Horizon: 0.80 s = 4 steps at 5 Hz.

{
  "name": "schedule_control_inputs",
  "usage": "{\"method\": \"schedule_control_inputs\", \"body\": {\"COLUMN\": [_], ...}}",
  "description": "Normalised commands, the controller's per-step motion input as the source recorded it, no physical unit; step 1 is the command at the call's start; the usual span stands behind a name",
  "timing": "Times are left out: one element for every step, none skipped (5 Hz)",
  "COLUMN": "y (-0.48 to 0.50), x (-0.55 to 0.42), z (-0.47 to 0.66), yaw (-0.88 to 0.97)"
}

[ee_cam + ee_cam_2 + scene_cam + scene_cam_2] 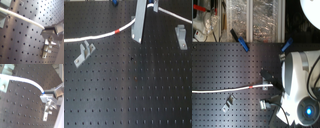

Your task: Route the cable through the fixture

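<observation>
In both wrist views the gripper (44, 32) is pressed together on the cable (22, 18); the white cord runs out of the fingertips and arcs away over the perforated breadboard (22, 42). Just below the fingers stands a small metal fixture (48, 109), close under the held end but not yet touching the cord.

In the first exterior view the gripper (139, 30) hangs near the breadboard's (129, 95) far edge, the cable (94, 37) trailing from it toward the first exterior view's left, its red band (118, 32) some way left of the fingers. A second bracket (84, 54) sits near that left edge, below the cord's line, and a third bracket (181, 36) sits toward the opposite edge.

To do this step well, I judge the arm should keep its pinch firm, lower the cord squarely over the slot of the fixture nearest the fingers, and pull with mild tension so the slack lies straight. Dragging sideways risks snagging a prong or slipping the cord.
</observation>
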Motion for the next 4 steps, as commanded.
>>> {"method": "schedule_control_inputs", "body": {"y": [0.434, 0.316, 0.276, 0.232], "x": [0.313, 0.145, 0.131, 0.141], "z": [0.17, 0.10, 0.09, 0.07], "yaw": [-0.27, 0.25, 0.68, 0.74]}}
